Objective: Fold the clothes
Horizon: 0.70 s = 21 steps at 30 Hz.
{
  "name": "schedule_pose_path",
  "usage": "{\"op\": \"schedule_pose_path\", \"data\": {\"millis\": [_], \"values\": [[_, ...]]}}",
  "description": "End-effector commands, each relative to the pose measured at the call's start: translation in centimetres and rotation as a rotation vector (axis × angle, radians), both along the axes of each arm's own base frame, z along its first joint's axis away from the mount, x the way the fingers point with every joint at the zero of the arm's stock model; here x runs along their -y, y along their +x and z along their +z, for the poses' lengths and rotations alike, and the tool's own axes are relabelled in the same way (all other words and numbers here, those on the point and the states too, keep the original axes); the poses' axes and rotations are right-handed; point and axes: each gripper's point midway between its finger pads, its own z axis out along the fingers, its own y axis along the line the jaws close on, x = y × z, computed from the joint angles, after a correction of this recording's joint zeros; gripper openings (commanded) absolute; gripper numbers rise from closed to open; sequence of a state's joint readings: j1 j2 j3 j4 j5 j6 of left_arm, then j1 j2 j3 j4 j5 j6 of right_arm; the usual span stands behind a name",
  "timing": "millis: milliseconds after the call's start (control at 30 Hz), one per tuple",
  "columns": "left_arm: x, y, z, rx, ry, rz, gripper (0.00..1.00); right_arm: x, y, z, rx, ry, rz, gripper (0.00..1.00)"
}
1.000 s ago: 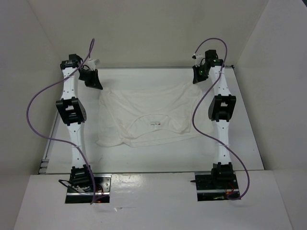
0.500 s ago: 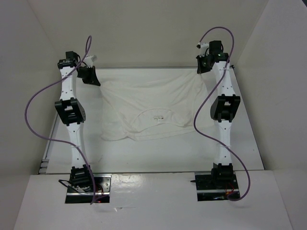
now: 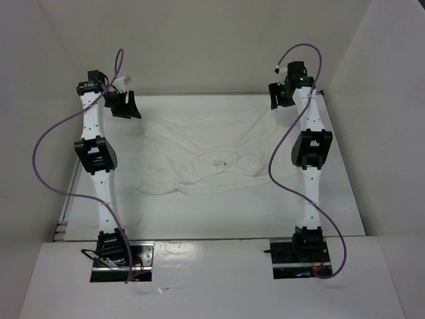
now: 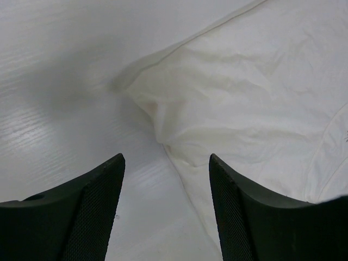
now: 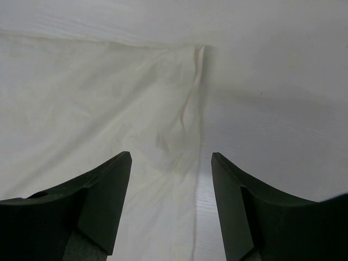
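The clothes (image 3: 212,149) are one wrinkled white T-shirt-like garment lying spread on the white table, its tiny dark neck label (image 3: 217,163) near the middle. My left gripper (image 3: 125,106) hangs open just beyond the garment's far left corner. In the left wrist view the clothes (image 4: 255,98) lie ahead and to the right of my open left gripper (image 4: 167,163), with only bare table and the garment's edge between the fingers. My right gripper (image 3: 275,98) stands open over the far right corner. In the right wrist view the garment's edge (image 5: 98,109) runs under the open right gripper (image 5: 171,160), unheld.
White walls (image 3: 199,40) enclose the table at the back and sides. Purple cables (image 3: 50,143) loop off both arms. The arm bases (image 3: 116,256) sit at the near edge. Bare table (image 3: 212,212) lies between the garment and the bases.
Both grippers drew the garment's far corners toward the back wall, then opened and let go. The garment now lies flatter and farther back.
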<state>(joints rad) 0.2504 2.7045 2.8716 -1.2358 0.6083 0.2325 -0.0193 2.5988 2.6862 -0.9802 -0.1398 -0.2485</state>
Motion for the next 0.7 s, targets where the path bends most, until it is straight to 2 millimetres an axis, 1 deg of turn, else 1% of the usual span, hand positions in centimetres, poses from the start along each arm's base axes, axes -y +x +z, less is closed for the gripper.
{"op": "schedule_pose_path", "data": {"millis": [0, 33, 67, 100, 133, 167, 200, 233, 267, 300, 333, 367, 433, 467, 500, 533, 567, 600, 633, 667], "values": [[0.4, -1.7, 4.2, 0.029, -0.019, -0.02, 0.71, -0.4, -1.3, 4.9, 0.052, -0.015, -0.032, 0.69], [1.4, -2.6, 3.2, -0.024, -0.044, -0.034, 0.71, -0.9, -2.1, 4.0, 0.012, -0.033, -0.021, 0.73], [1.6, -3.0, 4.5, -0.006, -0.048, -0.039, 0.71, -1.5, -2.7, 3.2, -0.023, -0.048, -0.016, 0.74], [3.2, -3.3, 4.4, -0.016, -0.05, -0.066, 0.71, -3.0, -3.4, 3.1, -0.043, -0.068, 0.004, 0.74], [3.8, -5.2, 1.1, -0.129, -0.055, -0.057, 0.71, -3.1, -4.5, 2.2, -0.087, -0.094, 0.0, 0.76], [4.1, -4.2, 4.3, -0.004, -0.025, -0.024, 0.72, -3.8, -5.1, 1.9, -0.099, -0.089, 0.002, 0.76], [4.7, -4.7, 4.1, 0.007, -0.011, -0.004, 0.75, -4.6, -5.6, 1.9, -0.098, -0.09, 0.017, 0.76], [6.3, -7.4, 0.7, -0.084, -0.007, 0.002, 0.81, -4.5, -6.2, 2.2, -0.068, -0.107, -0.002, 0.77], [7.1, -7.0, 3.3, 0.014, 0.036, 0.031, 0.83, -5.0, -7.8, 0.2, -0.108, -0.124, 0.009, 0.8], [7.5, -7.6, 3.2, 0.012, 0.04, 0.046, 0.85, -5.2, -8.2, 0.4, -0.094, -0.134, 0.009, 0.81], [7.5, -8.8, 2.9, 0.011, 0.04, 0.073, 0.86, -4.7, -8.0, 2.3, -0.031, -0.149, -0.012, 0.83], [8.2, -9.3, 2.9, 0.009, 0.037, 0.085, 0.88, -5.1, -9.0, 1.0, -0.065, -0.154, 0.001, 0.83], [8.6, -10.4, 2.5, 0.016, 0.058, 0.113, 0.88, -5.3, -9.1, 1.2, -0.043, -0.142, 0.006, 0.83], [8.7, -10.8, 2.4, -0.002, 0.044, 0.133, 0.89, -5.3, -9.1, 0.8, -0.045, -0.137, -0.001, 0.83], [8.8, -10.8, 2.2, -0.008, 0.036, 0.146, 0.89, -5.1, -9.1, 0.9, -0.044, -0.145, -0.008, 0.83], [9.3, -10.9, 2.0, -0.014, 0.028, 0.147, 0.89, -5.0, -8.9, 0.5, -0.041, -0.147, -0.023, 0.83], [9.5, -10.7, 1.9, -0.015, 0.034, 0.169, 0.89, -5.2, -8.1, 1.2, -0.019, -0.137, -0.033, 0.83], [9.2, -10.6, 1.9, -0.02, 0.044, 0.19, 0.89, -5.2, -7.8, 1.3, -0.013, -0.136, -0.034, 0.83], [9.4, -10.4, 0.9, -0.038, 0.056, 0.207, 0.89, -5.3, -7.4, 1.2, -0.011, -0.129, -0.042, 0.83], [9.2, -10.6, 0.3, -0.053, 0.087, 0.232, 0.89, -5.4, -6.7, 0.9, -0.008, -0.128, -0.042, 0.85]]}}
